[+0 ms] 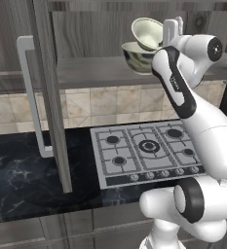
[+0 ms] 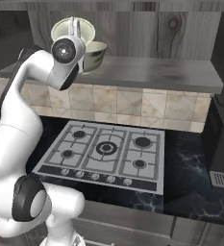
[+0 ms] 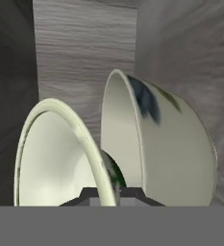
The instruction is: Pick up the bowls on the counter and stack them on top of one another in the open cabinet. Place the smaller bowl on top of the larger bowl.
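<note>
The claw (image 3: 106, 192) is clenched on the rim of the smaller bowl (image 1: 147, 33), holding it tilted just above the larger bowl (image 1: 139, 56) on the open cabinet (image 1: 85, 73) shelf, at twelve o'clock above the hob (image 1: 144, 151). Best to level it, centre it, then lower gently.

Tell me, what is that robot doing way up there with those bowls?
The white robot arm has reached up into the open grey wood cabinet. Its gripper is shut on the rim of the shallow plain cream bowl, holding it tilted just above the deep mottled cream bowl, which sits on the cabinet shelf. The small bowl is not yet set down inside the big one. Below are the steel gas hob and the black marble counter.
</note>
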Controlling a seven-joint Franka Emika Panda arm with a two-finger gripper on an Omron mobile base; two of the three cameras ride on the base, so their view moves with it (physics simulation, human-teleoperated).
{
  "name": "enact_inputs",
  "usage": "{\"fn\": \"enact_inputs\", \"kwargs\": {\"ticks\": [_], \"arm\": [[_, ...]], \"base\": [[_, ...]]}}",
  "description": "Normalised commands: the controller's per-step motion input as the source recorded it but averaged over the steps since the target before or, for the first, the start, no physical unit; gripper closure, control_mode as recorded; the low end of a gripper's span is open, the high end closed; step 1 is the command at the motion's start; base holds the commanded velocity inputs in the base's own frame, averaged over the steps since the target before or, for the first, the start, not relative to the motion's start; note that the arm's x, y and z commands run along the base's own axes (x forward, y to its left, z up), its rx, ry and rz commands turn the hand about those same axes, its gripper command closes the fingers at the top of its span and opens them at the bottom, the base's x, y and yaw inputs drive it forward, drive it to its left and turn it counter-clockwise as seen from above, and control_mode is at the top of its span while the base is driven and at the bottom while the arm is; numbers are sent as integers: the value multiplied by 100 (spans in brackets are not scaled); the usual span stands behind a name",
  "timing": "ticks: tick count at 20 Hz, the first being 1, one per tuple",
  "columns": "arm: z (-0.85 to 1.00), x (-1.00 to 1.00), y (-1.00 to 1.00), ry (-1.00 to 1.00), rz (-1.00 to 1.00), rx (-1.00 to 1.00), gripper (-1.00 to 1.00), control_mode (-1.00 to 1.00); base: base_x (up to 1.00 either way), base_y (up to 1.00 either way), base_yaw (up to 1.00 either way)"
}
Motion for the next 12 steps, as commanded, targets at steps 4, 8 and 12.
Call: {"fn": "enact_inputs", "kwargs": {"ticks": [4, 8, 12], "arm": [[-3, 26, 0, -1, 0, 0, 100, -100], [-16, 4, 0, -2, 0, -1, 100, -100], [-41, -18, 0, -2, 0, -6, 100, -100]], "base": [[0, 0, 0], [0, 0, 0], [0, 0, 0]]}}
